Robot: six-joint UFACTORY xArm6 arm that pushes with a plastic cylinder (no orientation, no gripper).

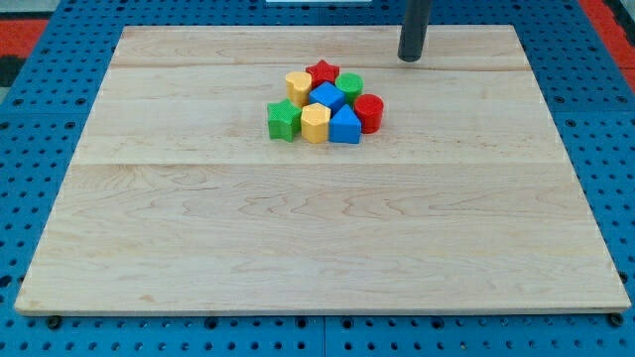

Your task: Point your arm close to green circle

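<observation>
Eight small blocks sit bunched together on the wooden table, a little above its middle. The green circle is at the cluster's upper right, at about one o'clock from the bunch's centre. It touches the red star at its ten o'clock and the red cylinder at its five o'clock. A blue block, angular in shape, lies against it at about eight o'clock. The yellow heart-like block sits at the bunch's ten o'clock, next to the red star. Along the lower row, from the view's left, stand the green star, a yellow hexagonal block and a blue house-shaped block, each touching its neighbour.

My tip rests near the table's far edge, at about two o'clock from the green circle. It stands apart from that block, with bare wood between them, and touches none of the blocks. The dark rod rises straight out of the view's top.

There is no claw on this arm, only the rod, so it holds nothing.

Around the table, a blue perforated base shows on all sides.
</observation>
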